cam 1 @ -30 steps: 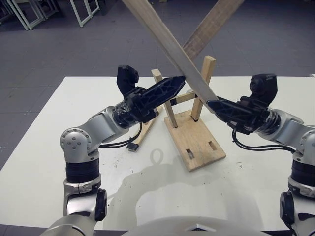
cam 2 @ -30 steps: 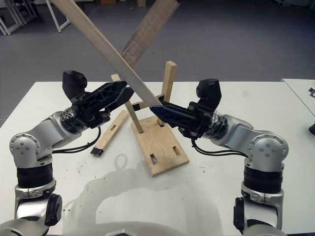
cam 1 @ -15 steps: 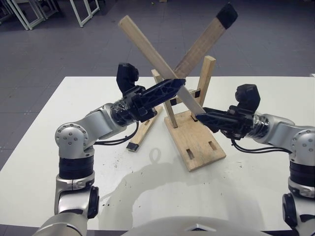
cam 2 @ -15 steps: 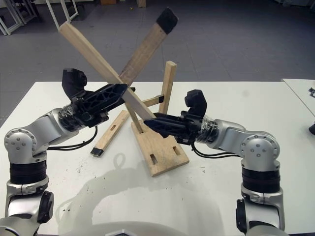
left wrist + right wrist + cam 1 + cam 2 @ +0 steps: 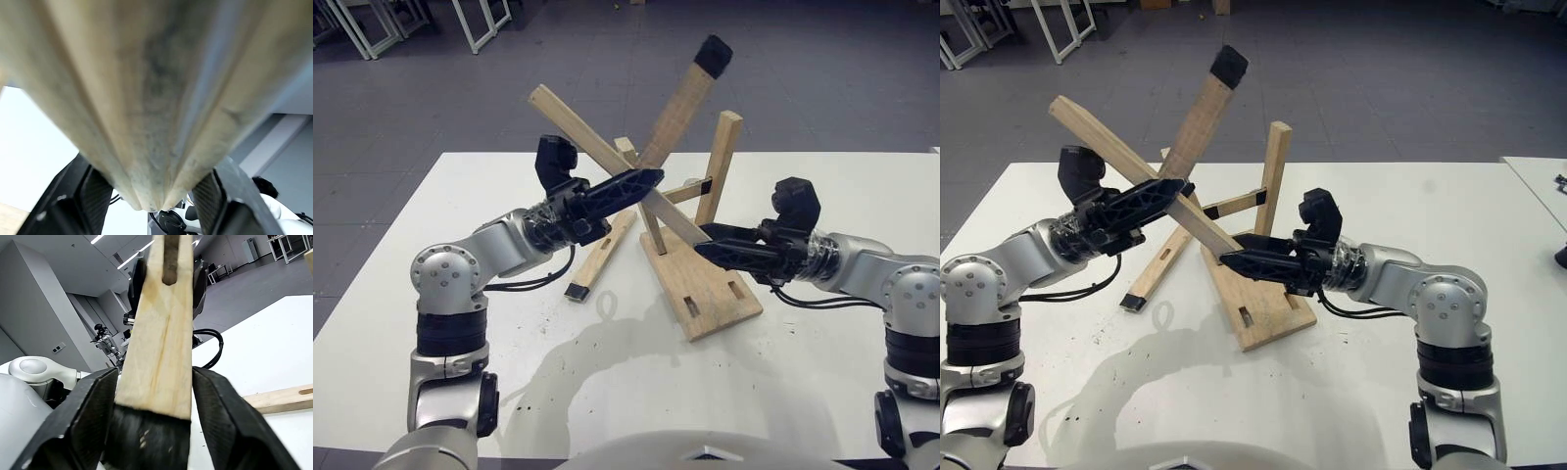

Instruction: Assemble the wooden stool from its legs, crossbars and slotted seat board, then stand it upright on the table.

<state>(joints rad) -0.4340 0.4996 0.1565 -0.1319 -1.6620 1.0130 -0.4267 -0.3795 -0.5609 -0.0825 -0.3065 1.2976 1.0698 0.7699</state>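
The slotted seat board [image 5: 715, 294] lies on the white table with two legs [image 5: 722, 162] standing in its far slots, joined by a crossbar [image 5: 680, 193]. My left gripper [image 5: 646, 179] is shut on a paler leg, fitted with a black-capped crossbar [image 5: 713, 54] that points up and away. My right gripper [image 5: 705, 243] is shut on the same leg [image 5: 578, 122], which slants up to the left. The held leg and its crossbar meet above the board. The left wrist view has wood clamped between its fingers [image 5: 93, 196]; the right wrist view has the paler leg [image 5: 161, 342], slotted, black end in the jaws.
Another leg [image 5: 602, 255] with a black end lies flat on the table [image 5: 391, 294], left of the board. Dark specks dot the table near its front. White table frames [image 5: 480, 20] stand on the grey floor far behind.
Both arms have come down and to the left with the leg they share. The tops of the leg and its crossbar, cut off a second ago, are now in view, and the meeting point sits lower and further left.
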